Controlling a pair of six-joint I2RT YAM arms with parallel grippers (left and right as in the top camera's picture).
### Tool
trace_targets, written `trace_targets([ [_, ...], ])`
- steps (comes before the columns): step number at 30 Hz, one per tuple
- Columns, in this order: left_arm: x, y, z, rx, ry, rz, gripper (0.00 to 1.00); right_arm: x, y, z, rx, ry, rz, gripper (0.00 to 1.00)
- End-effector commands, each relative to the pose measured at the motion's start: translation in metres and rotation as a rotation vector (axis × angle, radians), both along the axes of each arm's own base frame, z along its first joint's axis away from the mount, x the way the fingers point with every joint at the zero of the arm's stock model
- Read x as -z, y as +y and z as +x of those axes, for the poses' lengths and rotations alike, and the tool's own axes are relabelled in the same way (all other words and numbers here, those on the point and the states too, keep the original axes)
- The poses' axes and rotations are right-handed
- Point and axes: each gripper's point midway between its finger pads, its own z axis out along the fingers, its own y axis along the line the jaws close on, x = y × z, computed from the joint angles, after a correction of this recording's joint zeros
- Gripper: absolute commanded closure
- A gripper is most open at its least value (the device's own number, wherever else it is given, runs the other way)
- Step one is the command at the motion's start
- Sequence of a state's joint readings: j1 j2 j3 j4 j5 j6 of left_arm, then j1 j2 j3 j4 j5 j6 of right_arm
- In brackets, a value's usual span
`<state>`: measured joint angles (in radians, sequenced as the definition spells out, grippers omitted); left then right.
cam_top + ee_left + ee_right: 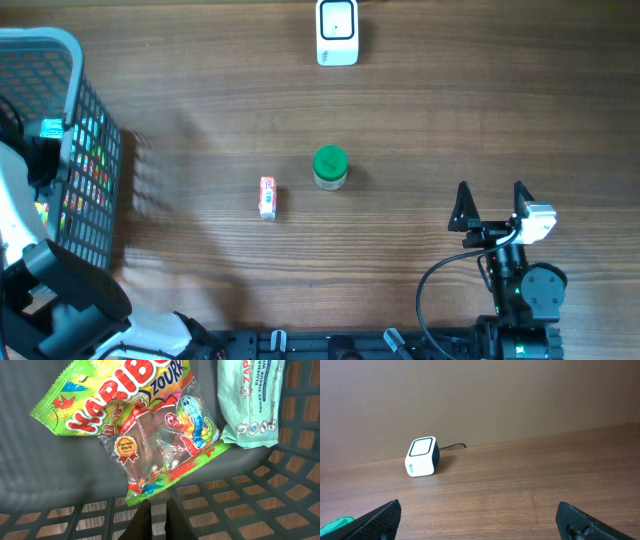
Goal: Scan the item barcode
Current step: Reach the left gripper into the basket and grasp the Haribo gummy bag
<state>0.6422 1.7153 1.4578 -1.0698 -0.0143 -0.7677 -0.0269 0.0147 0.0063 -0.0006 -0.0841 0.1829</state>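
My left gripper (159, 501) reaches into the grey basket (280, 510). Its jaws are closed on nothing, above a green Haribo sweets bag (145, 430) that lies on the basket floor. A mint-green tissue pack (252, 402) lies to the bag's right. The white barcode scanner (337, 32) stands at the table's far edge and shows in the right wrist view too, as the scanner (422, 456). My right gripper (492, 205) hovers open over bare wood at the near right, holding nothing.
The basket (95, 150) stands at the table's left edge with the left arm inside it. A green-lidded jar (330, 167) and a small orange-and-white packet (267, 198) stand mid-table. The scanner's cable runs off the far edge.
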Motion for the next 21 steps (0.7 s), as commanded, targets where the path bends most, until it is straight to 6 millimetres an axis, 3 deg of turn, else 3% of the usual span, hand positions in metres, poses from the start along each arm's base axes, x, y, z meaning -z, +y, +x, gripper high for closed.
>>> trace_targets([
  [1,-0.010,0.000,0.002,0.006,-0.011,0.024,0.72,0.000,0.000,0.000,0.003,-0.002,0.010,0.00],
  [2,-0.008,-0.001,0.000,0.006,-0.002,0.018,0.32,0.000,0.000,0.000,0.003,-0.002,0.010,0.00],
  [3,-0.006,-0.002,-0.002,0.006,0.005,0.013,0.00,0.000,0.000,0.000,0.003,-0.001,0.010,0.00],
  [14,0.074,-0.006,-0.009,-0.075,-0.014,0.010,0.00,0.000,0.000,0.000,0.003,-0.002,0.010,0.00],
  [21,0.117,-0.006,0.001,-0.119,0.003,-0.051,0.00,0.000,0.000,0.000,0.003,-0.002,0.010,0.00],
])
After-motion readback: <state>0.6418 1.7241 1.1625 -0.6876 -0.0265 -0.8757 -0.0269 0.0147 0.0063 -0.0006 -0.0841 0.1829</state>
